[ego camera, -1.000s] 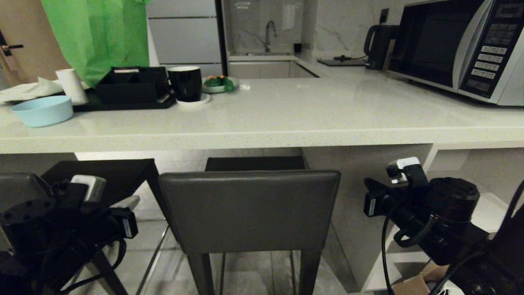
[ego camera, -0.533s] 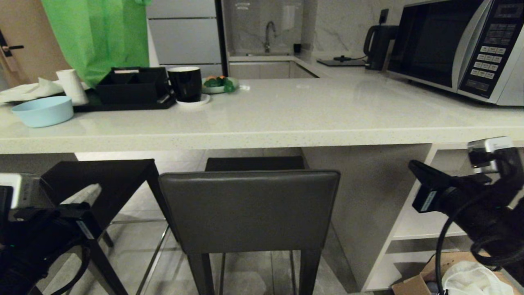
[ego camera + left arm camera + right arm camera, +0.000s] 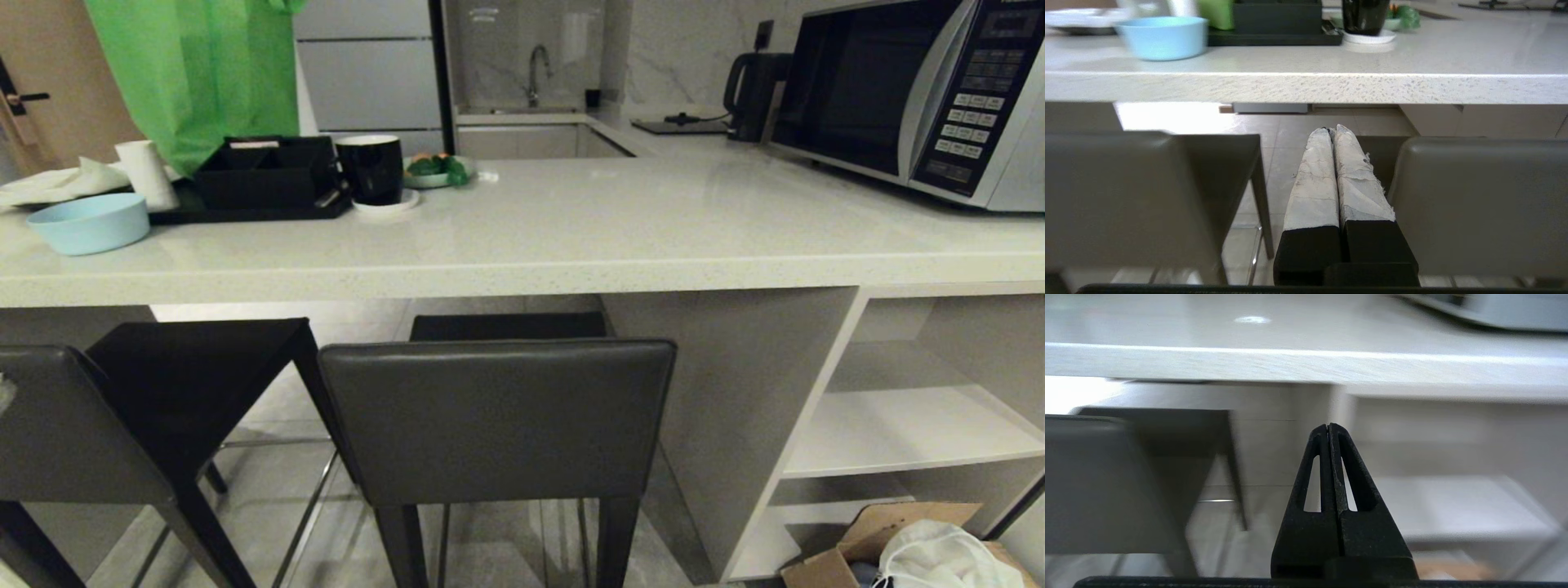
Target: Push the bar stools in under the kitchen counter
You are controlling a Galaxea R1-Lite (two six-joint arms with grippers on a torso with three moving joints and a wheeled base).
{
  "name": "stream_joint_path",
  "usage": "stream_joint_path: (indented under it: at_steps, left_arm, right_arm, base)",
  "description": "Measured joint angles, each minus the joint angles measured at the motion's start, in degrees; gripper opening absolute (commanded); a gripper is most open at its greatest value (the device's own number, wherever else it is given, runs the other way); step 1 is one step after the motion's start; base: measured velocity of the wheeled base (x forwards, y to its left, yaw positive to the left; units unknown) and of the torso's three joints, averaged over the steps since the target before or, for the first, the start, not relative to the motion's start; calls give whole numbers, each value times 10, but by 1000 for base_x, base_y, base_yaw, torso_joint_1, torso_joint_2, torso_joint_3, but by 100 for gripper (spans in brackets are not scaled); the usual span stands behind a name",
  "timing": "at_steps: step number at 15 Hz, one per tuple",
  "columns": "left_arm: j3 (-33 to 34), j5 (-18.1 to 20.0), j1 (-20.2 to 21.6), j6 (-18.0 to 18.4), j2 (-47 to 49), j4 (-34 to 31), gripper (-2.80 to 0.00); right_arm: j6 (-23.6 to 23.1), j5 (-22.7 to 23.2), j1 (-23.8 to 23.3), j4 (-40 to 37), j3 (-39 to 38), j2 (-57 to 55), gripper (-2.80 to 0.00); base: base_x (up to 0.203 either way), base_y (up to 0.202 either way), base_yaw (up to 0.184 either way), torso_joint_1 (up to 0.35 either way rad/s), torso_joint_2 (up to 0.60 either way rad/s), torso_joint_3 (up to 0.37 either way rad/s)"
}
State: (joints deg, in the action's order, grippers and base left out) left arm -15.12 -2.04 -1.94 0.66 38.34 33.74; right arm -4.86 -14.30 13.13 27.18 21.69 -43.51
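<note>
Fingers (image 3: 1312,179) of the left gripper (image 3: 1329,130) pressed flat together, gripping nothing, hovering level with the gap between the two stool backrests. Right gripper (image 3: 1328,425) likewise shut tight and empty, pointing at the white panel side (image 3: 1265,437) under the counter's near edge. Both arms now gone from the head view, having been down in its lower corners a second ago and further out half a second ago; pulling back and clearing the frame, by the look of it. Probably meaning the pushing is finished or paused, with the stools released.

Centre bar stool (image 3: 498,420) standing square to the kitchen counter (image 3: 522,278), dark grey backrest just short of the slab's near edge, flat seat already reaching under the overhang. Left bar stool (image 3: 73,425) standing about square too, backrest roughly parallel to the edge, dark seat partly under the slab. Slim legs and a thin metal footrest (image 3: 314,498) showing below. Left stool probably needing no more straightening or pushing than the centre one before counting as tucked in.
</note>
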Motion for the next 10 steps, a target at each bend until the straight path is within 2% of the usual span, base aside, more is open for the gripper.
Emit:
stream_joint_path:
  at_steps: [3, 5, 8, 10]
  left_arm:
    - [-43, -2, 27, -4, -150, -184, -280]
    - [-72, -25, 37, -16, -211, -272, -280]
    - [-105, -30, 41, -17, -250, -310, -280]
    - [-154, -29, 42, -17, -258, -347, -280]
  right_arm:
    - [-4, 2, -52, -92, -5, 111, -280]
    - [-13, 8, -73, -162, -6, 185, -280]
    - [-22, 26, -107, -296, -5, 294, -280]
    - [-30, 42, -122, -358, -11, 342, -280]
  base:
    - [0, 0, 0, 0, 0, 0]
    - [0, 0, 0, 0, 0, 0]
    - [0, 0, 0, 0, 0, 0]
    - [0, 0, 0, 0, 0, 0]
